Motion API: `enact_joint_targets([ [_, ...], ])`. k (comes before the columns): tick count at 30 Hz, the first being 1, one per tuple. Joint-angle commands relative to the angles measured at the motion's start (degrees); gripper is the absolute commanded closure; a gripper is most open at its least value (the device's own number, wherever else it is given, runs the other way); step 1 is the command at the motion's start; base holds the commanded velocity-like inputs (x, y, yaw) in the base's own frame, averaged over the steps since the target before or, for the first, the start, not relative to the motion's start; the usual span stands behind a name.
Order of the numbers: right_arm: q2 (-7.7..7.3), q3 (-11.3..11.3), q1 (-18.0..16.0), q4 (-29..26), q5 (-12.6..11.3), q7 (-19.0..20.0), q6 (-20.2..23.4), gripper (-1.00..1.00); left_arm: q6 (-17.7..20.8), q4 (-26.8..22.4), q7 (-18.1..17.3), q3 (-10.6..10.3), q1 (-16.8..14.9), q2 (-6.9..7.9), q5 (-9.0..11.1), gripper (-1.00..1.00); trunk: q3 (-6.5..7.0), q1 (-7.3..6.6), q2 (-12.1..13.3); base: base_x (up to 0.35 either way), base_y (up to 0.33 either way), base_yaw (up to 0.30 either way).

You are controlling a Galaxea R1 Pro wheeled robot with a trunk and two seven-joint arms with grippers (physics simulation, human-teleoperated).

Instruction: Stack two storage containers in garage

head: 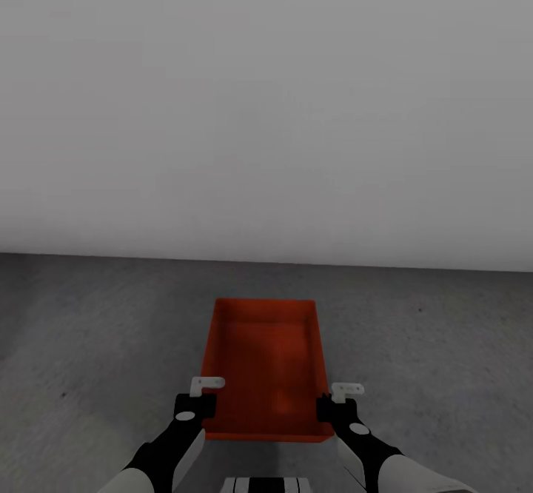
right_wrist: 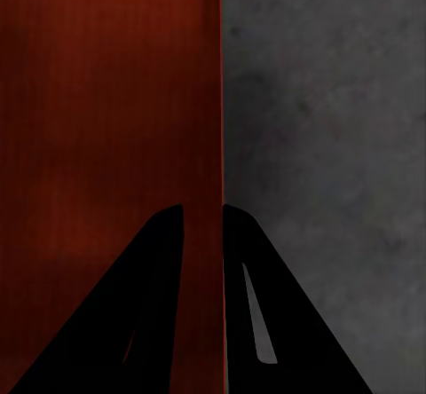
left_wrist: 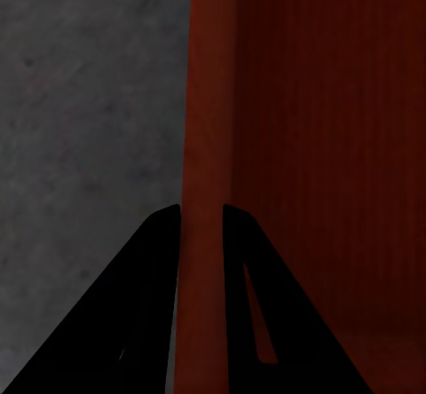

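With one storage container (head: 265,366) held between them, left claw (head: 198,397) and right claw (head: 334,398) each clamped on a side wall over the garage's concrete floor (head: 89,330), setting down and stacking seemingly remain.

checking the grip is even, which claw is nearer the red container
Neither: both are on it. The left claw pinches the storage container's left wall, one finger inside, one outside; the right claw pinches its right wall the same way, both at the near end.
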Motion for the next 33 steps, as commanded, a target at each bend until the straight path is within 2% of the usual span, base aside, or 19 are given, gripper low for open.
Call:
enact_joint_targets([
  [1, -0.41, -0.4, 0.0, -0.2, -0.2, 0.1, -0.5, 1.0, 0.4, 0.0, 0.8, 1.2, -0.1, 0.1, 5.9, 1.0, -0.03, -0.01, 0.0, 0.0, 0.0, 0.0],
  [5, -0.41, -0.4, 0.0, -0.2, -0.2, 0.1, -0.5, 1.0, 0.4, 0.0, 0.8, 1.2, -0.1, 0.1, 5.9, 1.0, -0.03, -0.01, 0.0, 0.0, 0.0, 0.0],
  [11, -0.41, -0.4, 0.0, -0.2, -0.2, 0.1, -0.5, 1.0, 0.4, 0.0, 0.8, 1.2, -0.1, 0.1, 5.9, 1.0, -1.11, 1.31, -2.4, 0.0, 0.0, 0.0],
  [25, -0.43, -0.4, 0.0, -0.2, -0.2, 0.1, -0.5, 1.0, 0.4, 0.0, 0.8, 1.2, -0.1, 0.1, 5.9, 1.0, -1.11, 1.31, -2.4, 0.0, 0.0, 0.0],
  [33, -0.41, -0.4, 0.0, -0.2, -0.2, 0.1, -0.5, 1.0, 0.4, 0.0, 0.8, 1.2, -0.1, 0.1, 5.9, 1.0, -2.36, 2.84, -5.2, 0.0, 0.0, 0.0],
])
